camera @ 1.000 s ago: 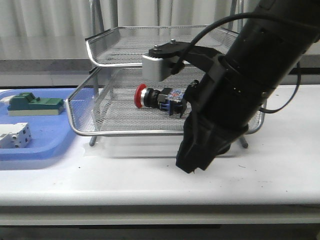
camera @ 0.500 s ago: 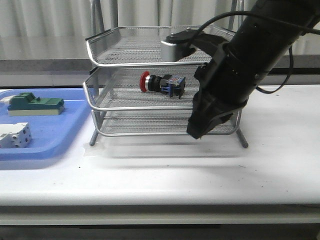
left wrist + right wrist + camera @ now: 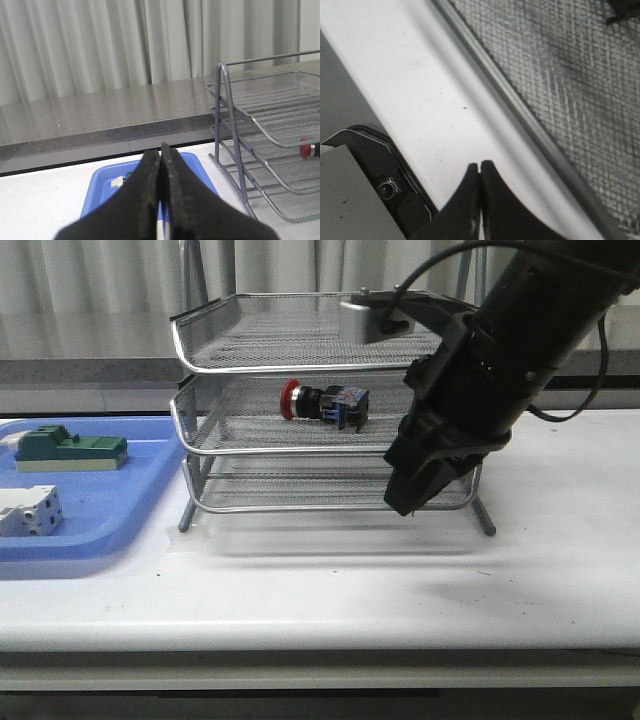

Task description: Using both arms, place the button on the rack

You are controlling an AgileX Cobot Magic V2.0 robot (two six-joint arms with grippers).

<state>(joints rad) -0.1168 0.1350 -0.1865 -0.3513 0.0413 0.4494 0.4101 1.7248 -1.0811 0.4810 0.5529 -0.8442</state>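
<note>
Centrally, the button (image 3: pixel 324 404) lies on its side on the middle tier of the rack (image 3: pixel 205 350), red cap toward the robot's left and blue rear block toward its right; nothing grips it. From the left wrist view only the red cap (image 3: pixel 305 148) shows, at the frame edge, resting in the mesh of that same tier. All three trays of the rack sit stacked in line, and its metal legs stand on the white desk (image 3: pixel 320 590).

Just in front of the rack's right end, the right arm (image 3: pixel 520 340) slopes down over the desk, hiding that corner of the trays. Its tool (image 3: pixel 480 172) is clenched: the right wrist view shows the two fingertips pressed together with nothing between them, hanging above bare desk beside the rim of a mesh tray (image 3: pixel 560 90).

Closed likewise, the left tool (image 3: pixel 161 160) has its fingers flat against each other and empty, raised well apart from the rack, in front of the blue tray (image 3: pixel 102 180).

On that blue tray (image 3: pixel 100 510), to the left of the rack, rest a green block (image 3: pixel 70 448) and a white block (image 3: pixel 28 512), apart from each other.
</note>
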